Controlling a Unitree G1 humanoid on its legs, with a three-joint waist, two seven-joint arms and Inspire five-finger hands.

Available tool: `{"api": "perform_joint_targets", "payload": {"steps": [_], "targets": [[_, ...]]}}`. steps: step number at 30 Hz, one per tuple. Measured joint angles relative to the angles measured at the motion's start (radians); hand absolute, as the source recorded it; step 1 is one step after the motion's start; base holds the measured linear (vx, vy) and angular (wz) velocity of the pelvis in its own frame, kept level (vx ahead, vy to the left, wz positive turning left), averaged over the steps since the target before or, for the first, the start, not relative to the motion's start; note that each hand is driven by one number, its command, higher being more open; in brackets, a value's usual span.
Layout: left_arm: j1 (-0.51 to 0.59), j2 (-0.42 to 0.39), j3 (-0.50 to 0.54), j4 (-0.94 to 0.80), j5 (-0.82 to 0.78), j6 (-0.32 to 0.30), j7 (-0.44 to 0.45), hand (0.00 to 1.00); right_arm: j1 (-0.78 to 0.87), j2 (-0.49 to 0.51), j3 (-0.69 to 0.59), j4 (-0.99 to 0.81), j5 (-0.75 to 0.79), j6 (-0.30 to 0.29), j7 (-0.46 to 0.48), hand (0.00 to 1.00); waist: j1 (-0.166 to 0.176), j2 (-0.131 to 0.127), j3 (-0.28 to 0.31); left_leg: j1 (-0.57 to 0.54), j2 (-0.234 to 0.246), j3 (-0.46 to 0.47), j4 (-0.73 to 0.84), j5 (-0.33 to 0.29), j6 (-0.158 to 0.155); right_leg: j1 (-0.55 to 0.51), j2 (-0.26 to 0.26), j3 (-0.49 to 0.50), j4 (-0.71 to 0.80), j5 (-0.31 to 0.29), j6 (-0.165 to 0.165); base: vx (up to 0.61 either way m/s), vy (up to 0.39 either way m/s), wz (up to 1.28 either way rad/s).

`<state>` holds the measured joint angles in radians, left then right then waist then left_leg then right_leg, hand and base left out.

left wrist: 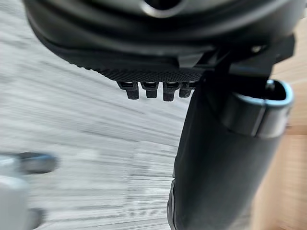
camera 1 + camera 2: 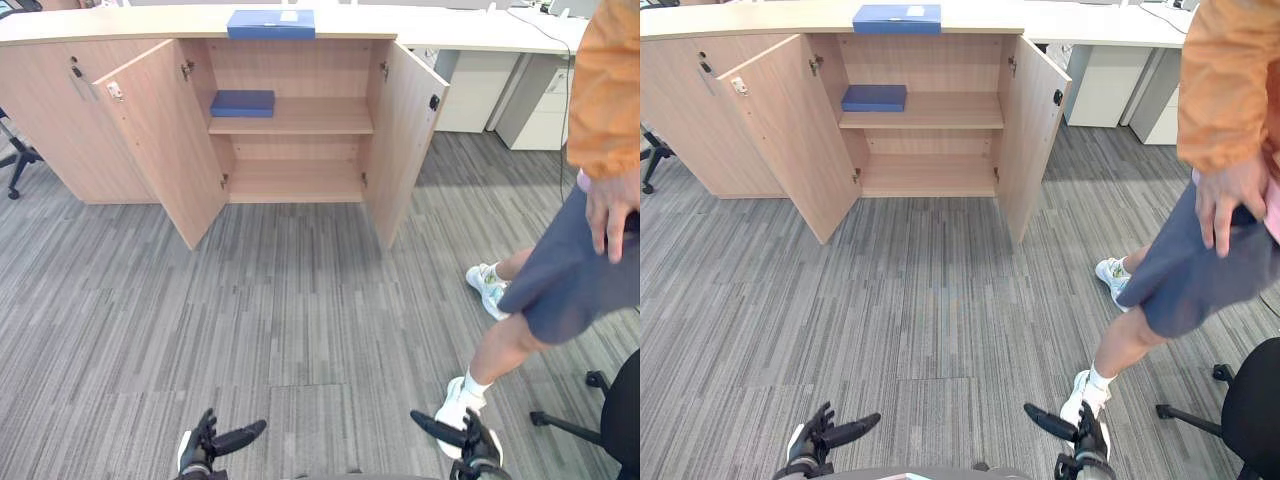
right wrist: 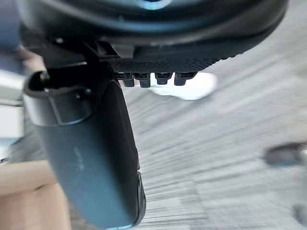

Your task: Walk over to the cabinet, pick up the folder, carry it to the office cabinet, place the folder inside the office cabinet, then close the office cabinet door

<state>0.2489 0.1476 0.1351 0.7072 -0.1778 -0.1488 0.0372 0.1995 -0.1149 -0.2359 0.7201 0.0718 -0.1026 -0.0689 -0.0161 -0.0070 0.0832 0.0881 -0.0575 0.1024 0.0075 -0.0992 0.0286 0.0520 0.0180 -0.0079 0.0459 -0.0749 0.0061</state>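
left hand (image 2: 205,445) and right hand (image 2: 470,445) hang loose and empty
blue folder (image 2: 270,23) lies well ahead on the tabletop (image 2: 120,22) above the open cabinet (image 2: 290,70), long side crosswise, slightly nearer the left hand.

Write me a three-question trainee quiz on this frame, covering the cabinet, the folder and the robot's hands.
1. True or false: both doors of the light wooden office cabinet stand open.
2. The flat blue rectangular folder outside the cabinet lies: A) on the pale countertop above it; B) on the grey carpet; C) on the black office chair.
3. What do the left hand and right hand hold?

Key: 1 true. 2 A; a second, darker blue folder lies on the upper shelf inside. 3 nothing; both hang low with fingers relaxed.
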Motion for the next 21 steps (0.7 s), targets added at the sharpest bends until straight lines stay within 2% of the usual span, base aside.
{"api": "perform_joint_targets", "payload": {"steps": [7,11,13,15,17,18,21], "targets": [[0.009,0.002,0.010,-0.091,0.001,-0.012,-0.001,1.00,-0.039,-0.022,0.015,-0.058,-0.073,-0.002,0.022,1.00,0.000,0.002,0.043,-0.022,-0.001,0.035,0.003,-0.010,-0.009,-0.022,-0.002,0.019,-0.015,0.005,0.005,0.03,0.012,-0.10],[0.011,-0.008,0.015,-0.135,-0.005,-0.011,0.001,1.00,-0.076,-0.054,0.046,-0.068,-0.075,-0.002,0.020,1.00,0.002,0.018,0.071,-0.094,0.009,0.055,0.111,-0.077,-0.013,-0.056,-0.002,0.036,0.000,0.001,0.011,0.04,0.022,-0.15],[0.011,-0.020,0.014,-0.175,-0.021,-0.012,0.000,1.00,-0.097,-0.063,0.046,-0.082,-0.075,-0.001,0.015,1.00,0.004,0.032,0.082,-0.135,0.014,0.066,0.163,-0.113,-0.001,-0.105,-0.001,0.038,0.069,-0.036,0.022,0.03,0.047,-0.15],[0.013,-0.032,0.014,-0.216,-0.031,-0.011,0.001,1.00,-0.110,-0.067,0.047,-0.101,-0.074,-0.001,0.005,1.00,0.006,0.049,0.098,-0.140,0.013,0.080,0.207,-0.161,0.021,-0.203,-0.006,0.022,0.294,-0.120,0.051,0.03,0.054,-0.17],[0.016,-0.031,0.013,-0.231,-0.040,-0.012,0.002,1.00,-0.108,-0.065,0.052,-0.108,-0.074,-0.001,0.004,1.00,0.004,0.051,0.107,-0.109,0.005,0.072,0.210,-0.177,0.031,-0.270,-0.025,-0.021,0.487,-0.147,0.060,0.11,0.038,0.07],[0.007,-0.020,0.004,-0.234,-0.040,-0.012,0.007,1.00,-0.101,-0.066,0.061,-0.114,-0.074,0.000,0.003,1.00,-0.004,0.050,0.123,-0.066,-0.006,0.049,0.210,-0.192,0.060,-0.332,-0.055,-0.078,0.663,-0.180,0.055,0.25,0.036,0.29],[0.001,-0.001,-0.024,-0.234,-0.040,-0.012,0.011,1.00,-0.075,-0.066,0.072,-0.137,-0.073,0.000,0.001,1.00,-0.010,0.055,0.128,-0.015,-0.008,0.011,0.199,-0.219,0.062,-0.399,-0.080,-0.130,0.687,-0.236,0.038,0.29,0.002,0.40]]}}
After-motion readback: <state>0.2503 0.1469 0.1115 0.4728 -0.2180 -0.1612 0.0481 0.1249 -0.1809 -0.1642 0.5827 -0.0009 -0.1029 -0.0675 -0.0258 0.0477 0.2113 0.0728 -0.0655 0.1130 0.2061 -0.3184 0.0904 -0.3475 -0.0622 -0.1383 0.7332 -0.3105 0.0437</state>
